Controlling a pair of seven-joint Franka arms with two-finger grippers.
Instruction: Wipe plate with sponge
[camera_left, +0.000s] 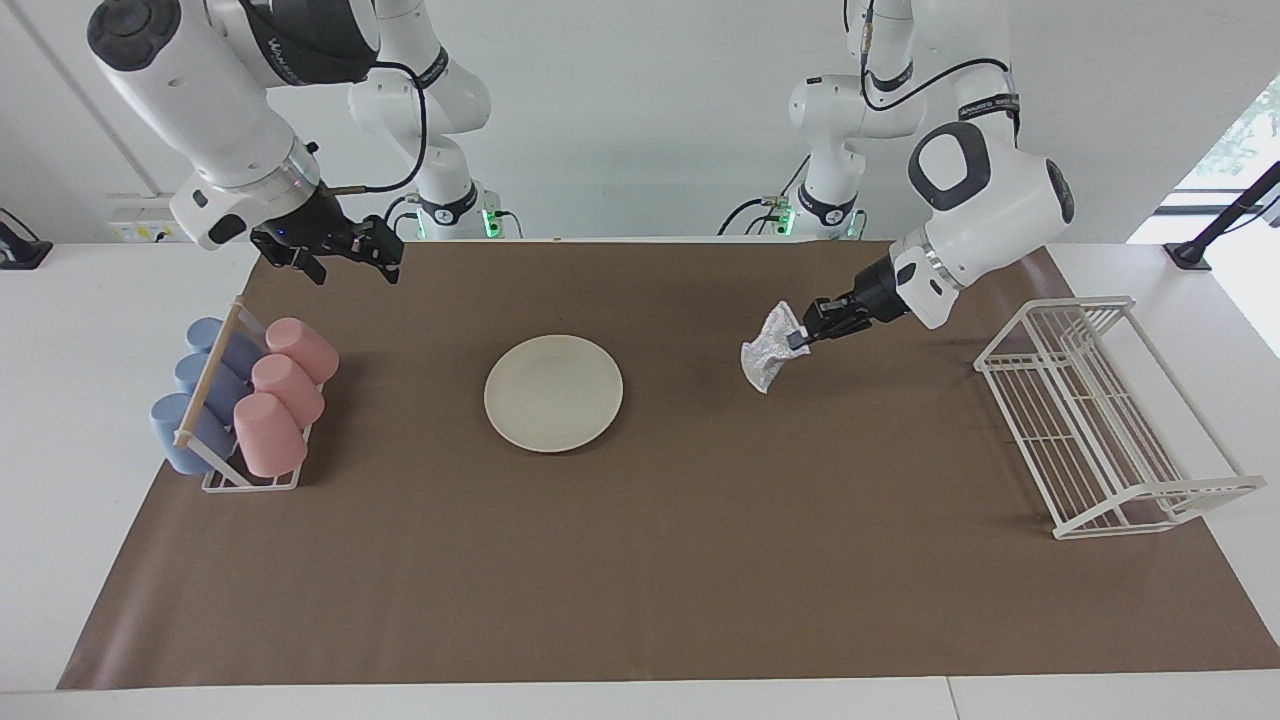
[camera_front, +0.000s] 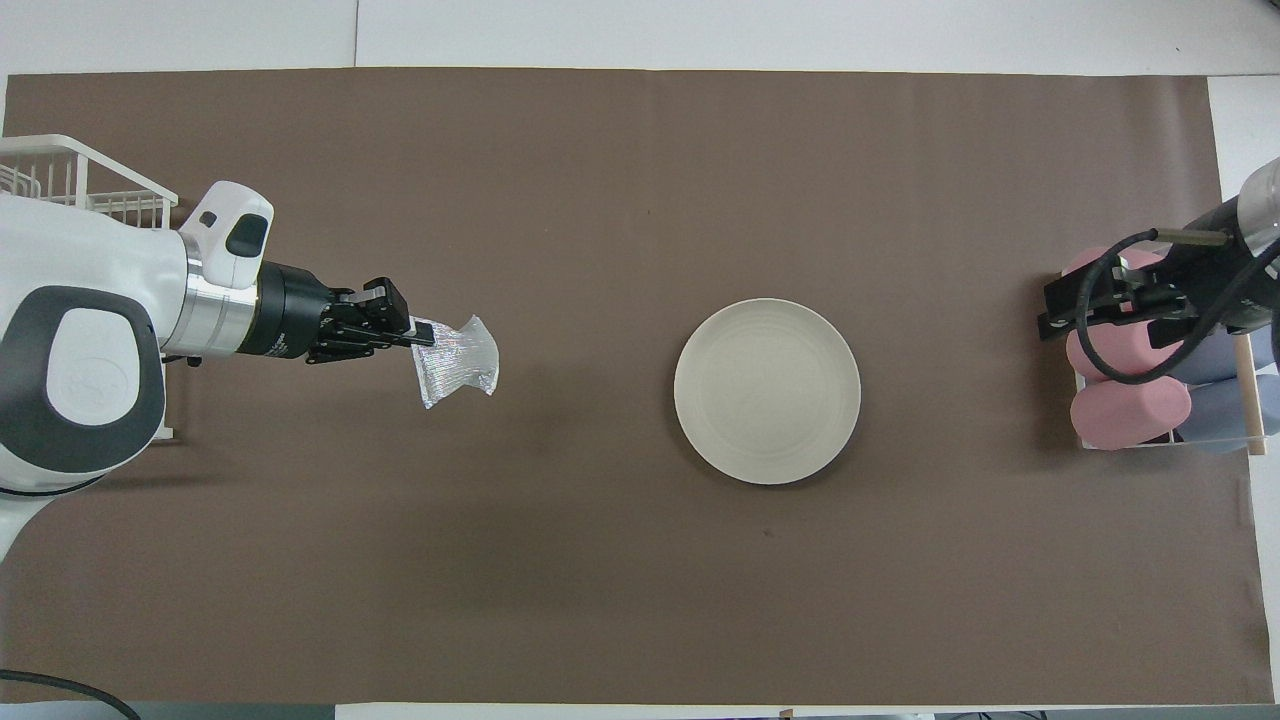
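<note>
- the sponge (camera_left: 768, 357) (camera_front: 457, 361) hangs in the air over bare brown mat (camera_left: 640, 560) (camera_front: 560, 180), between the plate (camera_left: 553, 392) (camera_front: 767, 391) and the white wire rack (camera_left: 1100, 410) (camera_front: 70, 185)
- it droops from one pinched edge, long axis tilted, free end pointing down toward the mat and the plate's side
- the left gripper (camera_left: 800, 338) (camera_front: 415, 333) has its fingers closed on that edge
- the plate lies flat mid-mat, well apart from the sponge, nothing between them
- a cup rack (camera_left: 245, 400) (camera_front: 1165, 395) of pink and blue cups sits toward the right arm's end
- the right gripper (camera_left: 345, 262) (camera_front: 1100, 312) waits above those cups, fingers spread, holding nothing
</note>
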